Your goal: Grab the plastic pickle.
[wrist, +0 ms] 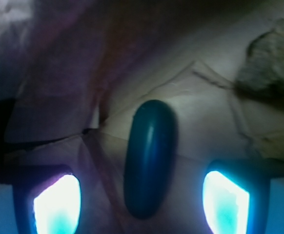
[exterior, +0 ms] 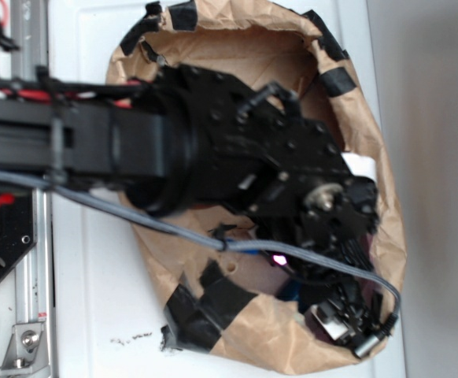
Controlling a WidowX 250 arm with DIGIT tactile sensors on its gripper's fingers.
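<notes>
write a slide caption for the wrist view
Open gripper straddling the dark green glossy plastic pickle on crumpled brown paper, a grey-brown rough rock at upper right.

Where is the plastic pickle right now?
In the wrist view, the dark green glossy plastic pickle lies on crumpled brown paper, between the open claw's glowing fingertips.

Pincer (wrist: 142, 202) spread wide, both fingers (wrist: 56, 204) glowing.

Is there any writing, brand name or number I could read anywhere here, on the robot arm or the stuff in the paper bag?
None. No letter or number is readable on the robot arm, the paper bag, the plastic pickle or the rock.
</notes>
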